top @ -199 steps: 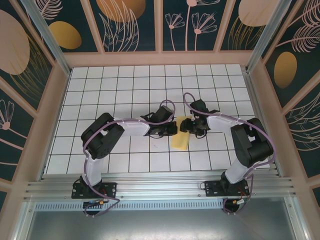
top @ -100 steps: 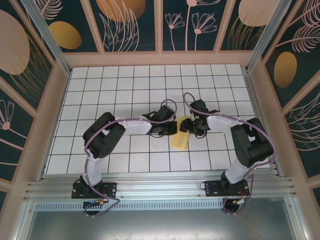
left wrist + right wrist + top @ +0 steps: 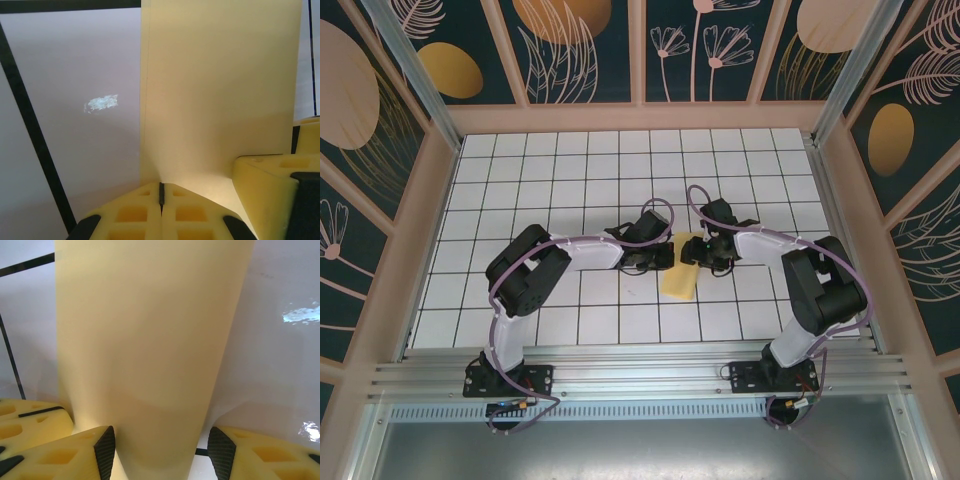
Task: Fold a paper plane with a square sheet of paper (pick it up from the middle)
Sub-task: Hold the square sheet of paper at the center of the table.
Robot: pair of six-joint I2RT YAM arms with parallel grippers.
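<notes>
The pale-yellow paper (image 3: 680, 277) lies folded into a narrow strip on the white tiles between the two arms. My left gripper (image 3: 667, 256) meets its left edge. In the left wrist view the paper (image 3: 220, 90) runs up from my left gripper (image 3: 161, 186), whose fingers are pressed together on its folded edge. My right gripper (image 3: 697, 252) is at the strip's far right end. In the right wrist view its jaws (image 3: 162, 440) stand open, with the paper (image 3: 145, 340) rising between the dark pads. One yellow finger of the right gripper (image 3: 262, 187) sits beside the left one.
The white grid table (image 3: 570, 180) is walled by wooden-framed panels (image 3: 640, 50) at the back and sides. A metal rail (image 3: 640, 365) with both arm bases runs along the near edge. Open tiles lie behind and to either side of the arms.
The left arm's elbow has shifted very slightly. The paper and both grippers stay where they were.
</notes>
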